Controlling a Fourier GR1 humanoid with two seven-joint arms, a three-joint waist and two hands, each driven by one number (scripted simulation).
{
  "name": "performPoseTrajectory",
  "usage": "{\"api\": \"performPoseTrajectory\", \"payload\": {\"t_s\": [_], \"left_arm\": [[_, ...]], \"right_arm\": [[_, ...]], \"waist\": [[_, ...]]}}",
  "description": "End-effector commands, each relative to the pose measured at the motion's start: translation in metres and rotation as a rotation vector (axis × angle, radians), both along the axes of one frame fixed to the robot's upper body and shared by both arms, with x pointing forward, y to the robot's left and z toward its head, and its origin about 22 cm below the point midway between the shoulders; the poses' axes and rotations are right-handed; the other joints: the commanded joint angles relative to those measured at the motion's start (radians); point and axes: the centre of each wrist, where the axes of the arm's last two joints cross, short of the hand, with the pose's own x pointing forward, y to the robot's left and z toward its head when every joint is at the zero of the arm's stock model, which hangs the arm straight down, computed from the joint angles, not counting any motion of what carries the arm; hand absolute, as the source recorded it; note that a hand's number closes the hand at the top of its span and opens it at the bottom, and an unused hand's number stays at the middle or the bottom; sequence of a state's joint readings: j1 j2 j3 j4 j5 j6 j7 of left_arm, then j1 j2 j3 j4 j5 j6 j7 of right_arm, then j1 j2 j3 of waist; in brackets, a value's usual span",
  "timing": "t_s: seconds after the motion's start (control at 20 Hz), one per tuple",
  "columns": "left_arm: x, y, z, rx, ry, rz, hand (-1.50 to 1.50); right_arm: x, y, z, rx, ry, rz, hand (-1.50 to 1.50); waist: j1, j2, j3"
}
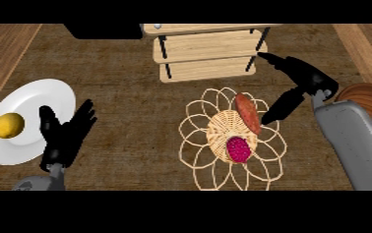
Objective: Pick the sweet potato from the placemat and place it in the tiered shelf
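Note:
A reddish-brown sweet potato (247, 112) lies on the right part of a woven, flower-shaped placemat (218, 133) at the centre of the counter. A pink-red round fruit (238, 149) sits on the same mat, nearer to me. The wooden tiered shelf (207, 50) stands at the back, just beyond the mat. My right hand (305, 82) hovers right of the sweet potato, open, with fingers stretched toward the shelf and the thumb pointing down near the potato's right side. My left hand (65, 131) rests open at the lower left, fingers up.
A white plate (44, 104) with a yellow fruit (10, 125) lies at the left, beside my left hand. A brown round object (356, 93) shows at the right edge. A dark block (102, 30) sits at the back left.

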State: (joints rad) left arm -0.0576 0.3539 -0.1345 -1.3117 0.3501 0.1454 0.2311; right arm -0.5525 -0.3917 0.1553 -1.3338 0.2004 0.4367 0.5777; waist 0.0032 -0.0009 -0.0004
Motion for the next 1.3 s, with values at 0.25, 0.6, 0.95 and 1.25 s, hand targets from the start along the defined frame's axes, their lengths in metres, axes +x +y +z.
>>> {"api": "performPoseTrajectory", "payload": {"t_s": [0.25, 0.6, 0.95, 1.25], "left_arm": [[-0.003, 0.003, -0.006, 0.002, -0.015, 0.005, 0.00], [-0.005, 0.007, -0.010, 0.008, 0.001, 0.003, 0.00], [-0.004, 0.007, 0.000, 0.012, -0.023, -0.001, 0.00], [-0.010, -0.011, 0.003, 0.007, -0.001, 0.003, 0.00]], "right_arm": [[-0.009, 0.013, -0.004, -0.141, 0.052, -0.012, -1.50], [-0.029, 0.038, -0.036, -0.183, 0.044, -0.046, -1.50], [-0.025, 0.017, -0.065, -0.186, 0.041, -0.055, -1.50], [-0.005, 0.032, -0.085, -0.260, 0.029, -0.071, -1.50]], "waist": [[-0.002, 0.000, 0.000], [-0.002, 0.000, 0.000], [-0.001, 0.001, 0.000], [0.005, 0.002, 0.001]]}}
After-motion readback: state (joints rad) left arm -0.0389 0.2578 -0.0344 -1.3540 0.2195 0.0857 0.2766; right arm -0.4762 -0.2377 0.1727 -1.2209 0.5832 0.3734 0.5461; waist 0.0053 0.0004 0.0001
